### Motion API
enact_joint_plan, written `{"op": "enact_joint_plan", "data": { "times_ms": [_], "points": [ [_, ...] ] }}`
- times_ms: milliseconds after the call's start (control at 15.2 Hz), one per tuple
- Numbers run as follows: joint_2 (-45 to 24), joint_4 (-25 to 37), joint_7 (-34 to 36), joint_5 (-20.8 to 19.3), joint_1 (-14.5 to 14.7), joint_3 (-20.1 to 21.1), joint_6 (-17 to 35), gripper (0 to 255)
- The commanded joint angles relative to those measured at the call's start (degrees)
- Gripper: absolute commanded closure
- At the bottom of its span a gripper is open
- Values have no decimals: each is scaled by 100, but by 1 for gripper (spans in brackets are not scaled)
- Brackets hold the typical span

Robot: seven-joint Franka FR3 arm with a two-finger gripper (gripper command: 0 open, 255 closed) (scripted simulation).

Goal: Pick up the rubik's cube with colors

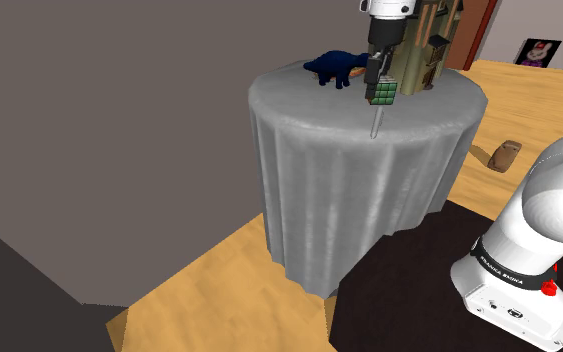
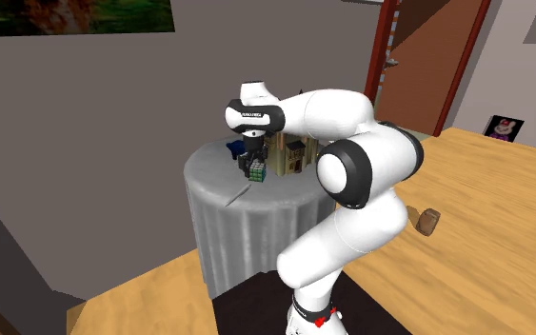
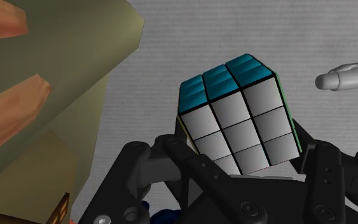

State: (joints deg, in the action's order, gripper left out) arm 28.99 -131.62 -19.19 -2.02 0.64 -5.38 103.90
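Arm [image 2: 351, 228]: glossy white, rounded shells w/ dark grey-black joint rings. Black band [image 2: 253, 116] near the wrist has small white lettering. 2nd lettered black band [image 1: 504, 268] on the lower link, w/ a red mark [image 1: 550, 288] beside it. Red dots [image 2: 323, 320] at the base too. Gripper [image 1: 379, 80]: all black, 2 fingers [image 3: 171, 153], angular faceted housing w/ round screw recesses [image 3: 255, 209].

Clasps the teal-and-white Rubik's cube [image 3: 238, 114] in the black gripper [image 3: 241, 147], against grey cloth [image 3: 171, 38], grey pen [image 3: 349, 73] nearby, tan house [image 3: 56, 95] beside
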Motion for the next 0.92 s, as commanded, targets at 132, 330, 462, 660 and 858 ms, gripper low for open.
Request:
{"op": "enact_joint_plan", "data": {
  "times_ms": [132, 330, 462, 660, 858],
  "points": [
    [0, -1, 0, 0, 0, 0, -2, 255],
    [3, 60, 6, 3, 3, 7, -67, 255],
    [0, 217, 7, 7, 5, 11, -220, 255],
    [-13, 458, 6, 13, 8, 18, -449, 255],
    [-38, 710, 5, 19, 10, 25, -675, 255]
  ]
}}
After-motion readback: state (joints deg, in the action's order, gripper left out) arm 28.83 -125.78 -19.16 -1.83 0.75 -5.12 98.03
